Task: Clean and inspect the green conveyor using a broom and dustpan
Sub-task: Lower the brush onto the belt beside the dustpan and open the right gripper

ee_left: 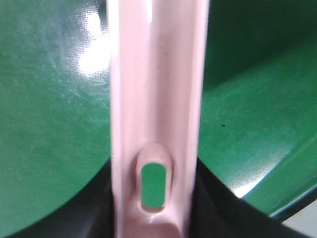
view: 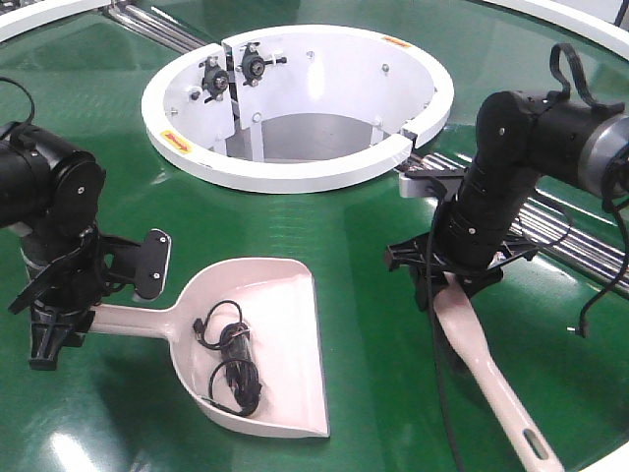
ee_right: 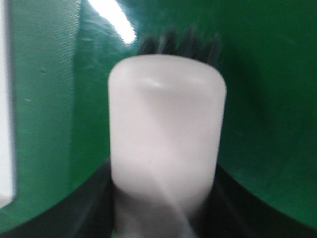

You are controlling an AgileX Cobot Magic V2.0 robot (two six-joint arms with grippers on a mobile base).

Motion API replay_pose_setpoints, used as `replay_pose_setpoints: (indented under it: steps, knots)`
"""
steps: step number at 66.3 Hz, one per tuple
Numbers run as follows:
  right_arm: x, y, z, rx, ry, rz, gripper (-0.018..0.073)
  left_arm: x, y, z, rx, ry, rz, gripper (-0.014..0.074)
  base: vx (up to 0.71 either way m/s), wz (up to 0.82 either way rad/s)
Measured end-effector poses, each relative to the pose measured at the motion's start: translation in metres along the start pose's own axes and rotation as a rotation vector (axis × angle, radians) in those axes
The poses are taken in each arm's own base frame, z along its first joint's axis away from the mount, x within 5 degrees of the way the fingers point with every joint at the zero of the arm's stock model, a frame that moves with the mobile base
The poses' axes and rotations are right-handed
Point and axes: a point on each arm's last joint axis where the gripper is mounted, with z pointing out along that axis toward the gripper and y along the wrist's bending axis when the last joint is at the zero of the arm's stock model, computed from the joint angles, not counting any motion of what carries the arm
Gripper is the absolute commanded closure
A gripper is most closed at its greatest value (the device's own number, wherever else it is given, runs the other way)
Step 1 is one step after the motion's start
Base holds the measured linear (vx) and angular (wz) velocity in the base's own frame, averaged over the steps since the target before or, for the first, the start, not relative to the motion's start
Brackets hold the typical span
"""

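The sweeping looks nearly done: a black cable [view: 231, 359] lies in the pink dustpan [view: 283, 293], near the front left corner of the green conveyor [view: 364, 236]. Next, I think, the pan must lift flat so nothing slides out. The left gripper [view: 57, 326] squeezes the pan's handle. The right gripper [view: 454, 275] squeezes the broom [view: 488, 372] near the right edge.

Strong light from overhead; the green conveyor [view: 364, 236] gleams, with white glare patches by the bench's front left corner. Soft shadows lie under the dustpan [view: 285, 295] and broom [view: 491, 379]. The right wrist view is blurred (the pink plastic up close is badly out of focus), glare streaking the green behind.
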Motion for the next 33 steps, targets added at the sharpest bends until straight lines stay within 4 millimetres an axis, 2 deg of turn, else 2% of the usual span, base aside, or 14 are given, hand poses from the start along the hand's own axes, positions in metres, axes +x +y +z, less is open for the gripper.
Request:
replay_pose_setpoints:
  steps: [23,33]
  knots:
    - [-0.01,-0.011,0.045,0.011,0.112,-0.001,0.0562,0.0,0.0,0.0,0.0,0.0,0.0,0.0619,0.0,0.0]
    - [-0.011,-0.01,0.049,-0.009,0.125,0.009,0.0562,0.0,0.0,0.0,0.0,-0.001,0.0,0.0619,0.0,0.0]
